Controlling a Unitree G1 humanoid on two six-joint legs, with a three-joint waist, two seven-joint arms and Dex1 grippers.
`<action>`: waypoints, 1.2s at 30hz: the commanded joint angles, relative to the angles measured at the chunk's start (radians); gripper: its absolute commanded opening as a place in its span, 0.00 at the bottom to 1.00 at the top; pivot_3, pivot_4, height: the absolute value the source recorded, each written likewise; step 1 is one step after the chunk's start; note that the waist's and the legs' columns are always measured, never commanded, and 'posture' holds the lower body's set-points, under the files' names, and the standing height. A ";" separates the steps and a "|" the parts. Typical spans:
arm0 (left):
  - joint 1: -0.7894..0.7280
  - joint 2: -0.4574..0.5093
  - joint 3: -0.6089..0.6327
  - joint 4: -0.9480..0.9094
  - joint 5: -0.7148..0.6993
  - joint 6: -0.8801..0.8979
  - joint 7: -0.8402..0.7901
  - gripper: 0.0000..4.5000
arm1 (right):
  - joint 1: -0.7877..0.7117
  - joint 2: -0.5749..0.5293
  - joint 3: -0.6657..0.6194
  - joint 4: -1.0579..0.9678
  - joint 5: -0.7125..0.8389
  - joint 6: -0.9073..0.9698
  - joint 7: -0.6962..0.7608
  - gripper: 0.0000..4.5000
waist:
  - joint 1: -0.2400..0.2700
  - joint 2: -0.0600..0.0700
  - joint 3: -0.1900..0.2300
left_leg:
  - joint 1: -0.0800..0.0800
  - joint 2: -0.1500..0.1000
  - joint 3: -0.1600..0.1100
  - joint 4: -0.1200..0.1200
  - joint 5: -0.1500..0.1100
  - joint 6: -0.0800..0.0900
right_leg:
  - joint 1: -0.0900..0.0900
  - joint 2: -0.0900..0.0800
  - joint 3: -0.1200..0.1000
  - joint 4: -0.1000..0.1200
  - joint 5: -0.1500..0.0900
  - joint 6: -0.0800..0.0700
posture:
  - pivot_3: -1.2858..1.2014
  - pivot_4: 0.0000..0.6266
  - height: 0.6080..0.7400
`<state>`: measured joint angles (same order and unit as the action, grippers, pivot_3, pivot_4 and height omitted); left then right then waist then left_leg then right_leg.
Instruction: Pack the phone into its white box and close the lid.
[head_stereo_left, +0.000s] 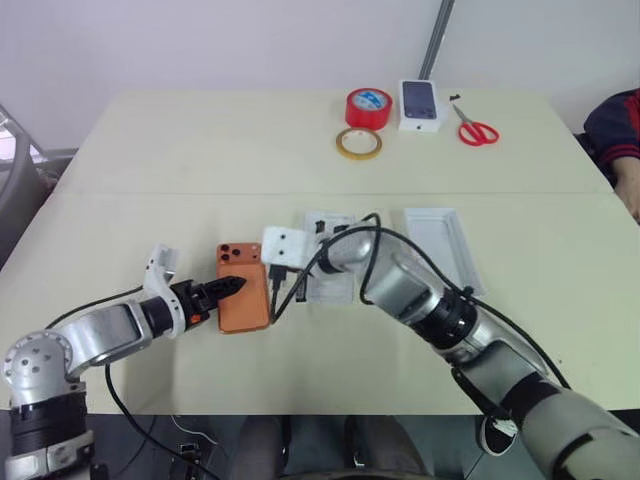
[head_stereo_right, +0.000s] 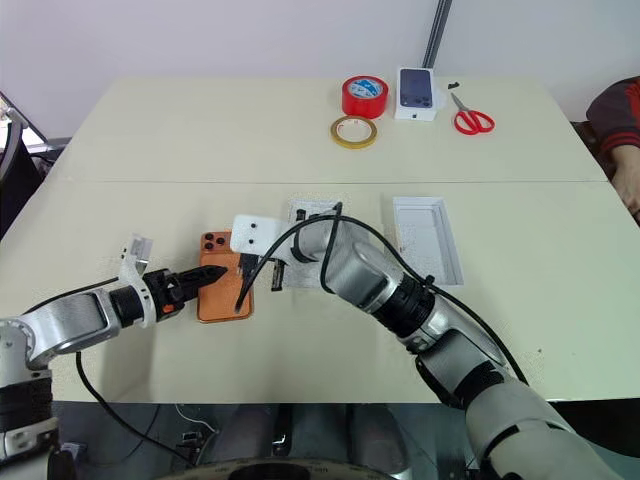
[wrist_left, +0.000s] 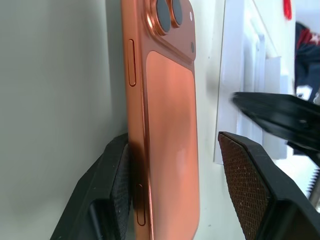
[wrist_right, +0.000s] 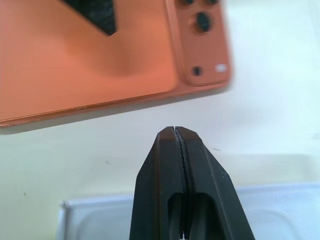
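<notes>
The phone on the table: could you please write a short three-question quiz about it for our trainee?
1. True or false: the phone already lies inside the white box.
2. Choose one. The right pincer is: A) open around the phone; B) shut, holding nothing; C) shut on the phone.
3. Short answer: which pincer has a finger on either side of the phone?

Key: 1 false, it lies on the table, apart from the box. 2 B. 3 the left pincer, with one finger against the phone's edge and the other apart from it.
</notes>
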<state>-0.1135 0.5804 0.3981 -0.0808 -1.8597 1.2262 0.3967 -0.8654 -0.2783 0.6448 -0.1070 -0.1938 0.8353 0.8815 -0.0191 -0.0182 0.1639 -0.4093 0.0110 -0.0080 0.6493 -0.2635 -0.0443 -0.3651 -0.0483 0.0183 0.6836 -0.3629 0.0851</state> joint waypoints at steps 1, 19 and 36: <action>0.009 0.032 -0.029 -0.033 -0.091 -0.073 0.013 0.23 | 0.016 -0.035 -0.087 -0.136 0.056 0.035 0.026 0.00 | 0.003 -0.001 0.000 | 0.000 0.000 0.000 0.000 0.000 0.000 | 0.000 0.000 0.000 0.000 0.000 0.000 | 0.52 0.24 1.00; -0.299 -0.092 -0.266 0.031 -0.060 -0.214 -0.010 0.01 | 0.500 -0.419 -0.715 -0.391 0.424 -0.031 0.085 0.00 | 0.003 -0.002 0.003 | 0.001 0.000 0.000 0.001 -0.001 0.002 | 0.005 0.002 -0.001 -0.004 0.000 0.000 | 0.52 0.24 1.00; -0.470 -0.226 -0.350 0.267 0.171 -0.095 -0.128 0.01 | 0.628 -0.541 -0.780 -0.442 0.492 -0.027 -0.022 0.00 | 0.010 -0.002 0.004 | 0.000 0.001 0.000 0.003 0.001 -0.001 | 0.006 0.004 0.000 -0.003 0.000 0.000 | 0.52 0.24 1.00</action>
<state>-0.5569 0.3587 0.0425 0.1965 -1.6943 1.1132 0.2959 -0.2343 -0.8052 -0.1107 -0.5168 0.2882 0.8254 0.8681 -0.0095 -0.0206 0.1683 -0.4088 0.0118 -0.0079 0.6527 -0.2626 -0.0451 -0.3588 -0.0447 0.0178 0.6802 -0.3631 0.0852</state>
